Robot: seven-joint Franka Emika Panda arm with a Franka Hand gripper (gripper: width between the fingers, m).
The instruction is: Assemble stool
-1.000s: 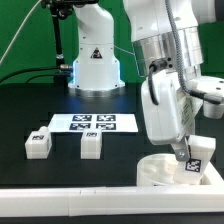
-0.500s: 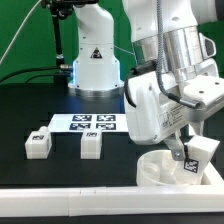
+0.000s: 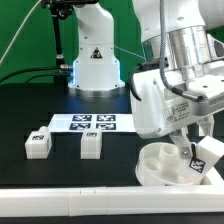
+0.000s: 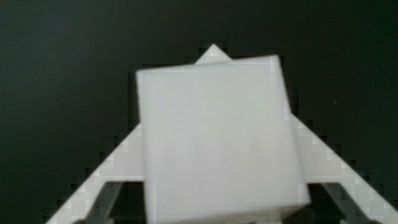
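The stool's round white seat (image 3: 158,166) lies on the black table at the exterior view's right front. A white block leg (image 3: 207,156) with a black-and-white tag stands tilted at the seat's right edge, just under my gripper (image 3: 193,147). In the wrist view this leg (image 4: 214,120) fills the middle between my gripper (image 4: 217,205) fingers. The jaws are closed on it. Two more legs (image 3: 38,143) (image 3: 91,143) rest on the table to the exterior view's left.
The marker board (image 3: 92,123) lies flat behind the two loose legs. The arm's white base (image 3: 95,60) stands at the back. A long white bar (image 3: 60,198) runs along the table's front edge.
The arm has shifted toward the exterior view's right, and the tagged leg moved with it and leans more. The jaws have stayed closed on the leg.
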